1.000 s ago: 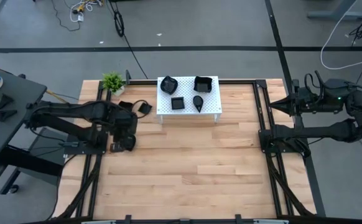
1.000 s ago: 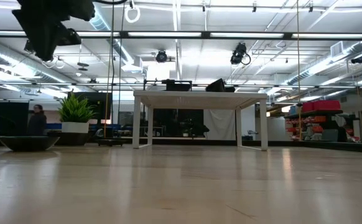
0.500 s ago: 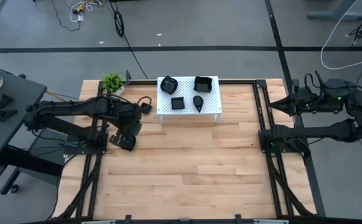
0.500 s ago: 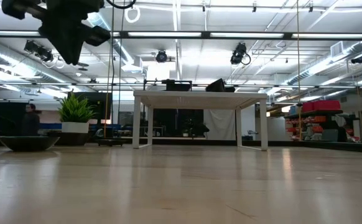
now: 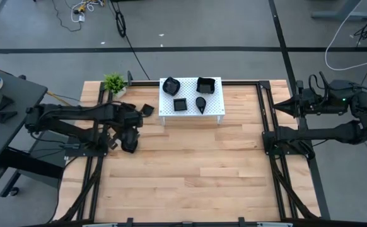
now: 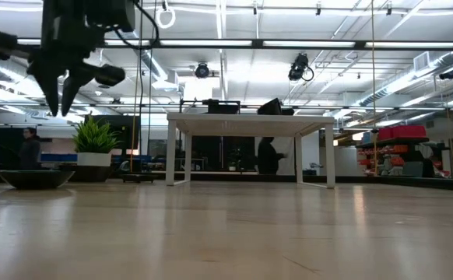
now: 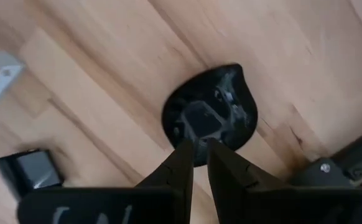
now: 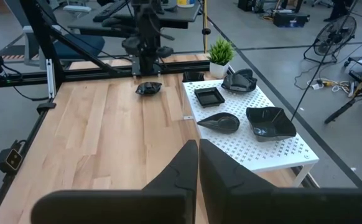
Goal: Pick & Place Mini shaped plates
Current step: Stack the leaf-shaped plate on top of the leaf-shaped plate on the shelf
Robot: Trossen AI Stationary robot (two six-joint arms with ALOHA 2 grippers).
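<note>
Low on the table, near centre frame in the left wrist view: one rounded, wavy-edged mini plate (image 7: 209, 115), glossy black, flat on the wood. Beside it, lower left of that frame, a square plate (image 7: 28, 171), well apart from the first. Four more plates on the white perforated stand (image 5: 218, 101) at upper centre of the high view.

Directly above the rounded plate, the left gripper (image 7: 198, 146), pointing down, fingers drawn almost together with only a narrow slit between, pinching nothing. Clearly off the table in the low view, upper left.

Probably the approach before a grasp. To do it well: spread the fingers first, come down with one finger inside the rim and one outside, close on the raised edge rather than the flat centre, then lift straight up so the glossy dish does not slide.

Right gripper (image 8: 198, 146) parked at the right edge of the high view, fingers pressed together, empty.

Partly hidden in the high view: the rounded plate, under the left arm. Rim height and exact clearance under the fingertips hard to judge.
</note>
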